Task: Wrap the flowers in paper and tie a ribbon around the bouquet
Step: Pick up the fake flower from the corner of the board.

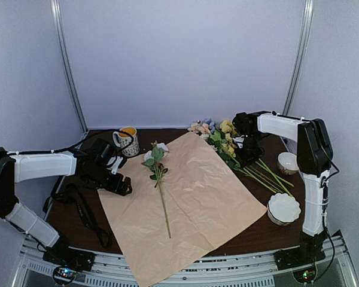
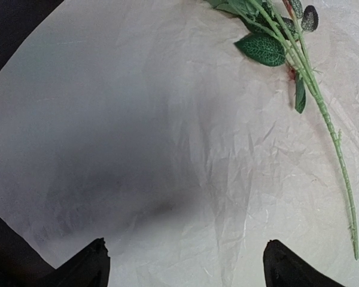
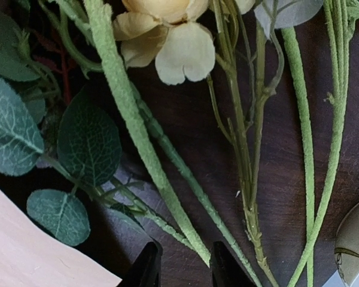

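The paper (image 1: 197, 197) lies flat across the table, peach-tan side up. One flower (image 1: 160, 179) rests on it, and its stem (image 2: 329, 119) shows in the left wrist view. The other flowers (image 1: 218, 136) lie in a heap at the back right, their stems (image 1: 266, 173) running toward the bowls. My right gripper (image 1: 249, 156) is down over those stems. Its jaws (image 3: 184, 263) stand narrow but open around one green stem (image 3: 167, 185), with a gap on the left side. My left gripper (image 1: 121, 184) hovers wide open over the paper's (image 2: 167, 149) left edge, holding nothing (image 2: 185, 263). The black ribbon (image 1: 84, 209) lies at the left.
A patterned mug (image 1: 127, 142) stands behind the paper's left corner. A small bowl (image 1: 287, 161) and a scalloped white dish (image 1: 283, 209) sit at the right near the stems' ends. The paper's near corner hangs over the table's front edge.
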`<state>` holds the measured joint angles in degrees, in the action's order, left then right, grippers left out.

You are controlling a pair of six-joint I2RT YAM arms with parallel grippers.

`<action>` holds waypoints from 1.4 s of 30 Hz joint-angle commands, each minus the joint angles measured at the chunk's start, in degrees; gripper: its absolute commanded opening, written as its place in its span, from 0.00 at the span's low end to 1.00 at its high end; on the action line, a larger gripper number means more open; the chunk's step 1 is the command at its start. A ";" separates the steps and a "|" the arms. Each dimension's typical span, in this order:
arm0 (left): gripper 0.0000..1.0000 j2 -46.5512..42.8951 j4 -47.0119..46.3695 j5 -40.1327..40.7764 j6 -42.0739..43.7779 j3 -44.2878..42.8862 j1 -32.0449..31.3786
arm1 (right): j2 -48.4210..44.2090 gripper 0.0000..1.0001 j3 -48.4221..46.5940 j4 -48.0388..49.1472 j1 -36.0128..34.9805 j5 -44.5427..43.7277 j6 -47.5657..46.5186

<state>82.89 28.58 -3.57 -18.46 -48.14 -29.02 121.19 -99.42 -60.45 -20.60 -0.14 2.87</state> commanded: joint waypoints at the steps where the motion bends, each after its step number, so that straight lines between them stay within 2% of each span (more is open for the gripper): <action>1: 0.93 0.82 -0.45 0.28 0.89 -2.04 0.13 | 2.28 0.30 -3.51 -0.63 -0.05 -3.83 -0.59; 12: 0.92 0.33 -0.19 0.42 0.88 -1.60 0.19 | 7.55 0.31 -8.94 -2.16 -0.05 -0.59 -1.09; 22: 0.93 -1.47 -1.14 -1.99 1.54 -1.95 0.15 | 8.33 0.28 -9.38 -1.43 -0.05 -1.11 -2.93; 34: 0.93 -3.14 -0.50 -1.41 1.75 -2.75 0.17 | 11.93 0.24 -13.48 -9.76 -0.05 -2.19 -2.04; 36: 0.93 -3.13 -0.54 -1.39 1.76 -2.70 0.18 | 11.97 0.21 -13.20 -10.28 -0.01 -2.49 -1.91; 39: 0.93 -3.18 -0.47 -1.27 1.75 -2.66 0.19 | 10.79 0.00 -12.18 -9.51 -0.10 -2.35 -1.79; 42: 0.93 -3.22 -0.37 -1.47 2.04 -2.74 0.18 | 7.78 0.00 -11.05 -7.85 -0.30 -4.04 -2.06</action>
<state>80.77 28.58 -4.93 -17.54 -49.41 -29.02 132.00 -111.48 -68.58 -20.62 -1.63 0.47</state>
